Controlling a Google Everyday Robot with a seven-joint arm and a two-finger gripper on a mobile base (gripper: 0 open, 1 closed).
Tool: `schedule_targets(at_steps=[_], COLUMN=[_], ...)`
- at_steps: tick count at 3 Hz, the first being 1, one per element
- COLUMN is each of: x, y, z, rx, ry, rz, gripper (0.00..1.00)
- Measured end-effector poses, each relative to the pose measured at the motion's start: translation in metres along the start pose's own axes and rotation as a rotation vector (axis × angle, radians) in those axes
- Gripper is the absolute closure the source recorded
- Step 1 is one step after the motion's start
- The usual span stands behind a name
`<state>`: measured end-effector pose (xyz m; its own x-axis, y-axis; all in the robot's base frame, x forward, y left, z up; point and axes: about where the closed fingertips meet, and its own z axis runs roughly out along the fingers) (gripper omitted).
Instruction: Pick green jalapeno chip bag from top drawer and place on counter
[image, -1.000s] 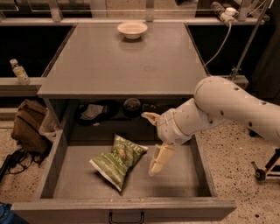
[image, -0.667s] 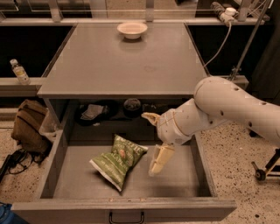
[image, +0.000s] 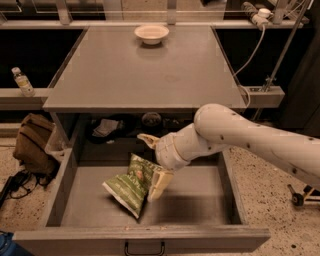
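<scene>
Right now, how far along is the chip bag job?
Done: the top drawer is open. In hand: the gripper, fingers open, sits at the green jalapeno chip bag, which is in the drawer. Left: grasp, lift, set it on the counter.

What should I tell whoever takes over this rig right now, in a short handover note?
End effector: open, down inside the top drawer, its fingers spread at the right edge of the green jalapeno chip bag.
Bag: in the drawer, left of middle, not gripped.
Counter: a white bowl sits at its far edge.
Done: drawer open, bag reached.
Left: close on the bag, lift it, place it on the counter.
</scene>
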<state>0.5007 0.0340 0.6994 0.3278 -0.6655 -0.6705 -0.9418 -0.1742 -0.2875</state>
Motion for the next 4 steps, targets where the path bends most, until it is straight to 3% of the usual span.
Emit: schedule_targets(at_steps=[2,4], x=[-0.011,0.002], y=[-0.006,0.005], z=[0.077,0.094], rx=[-0.096,-0.093], ry=[-0.095,-0.018], rz=[-0.093,-0.137], gripper=[0.0,0.0])
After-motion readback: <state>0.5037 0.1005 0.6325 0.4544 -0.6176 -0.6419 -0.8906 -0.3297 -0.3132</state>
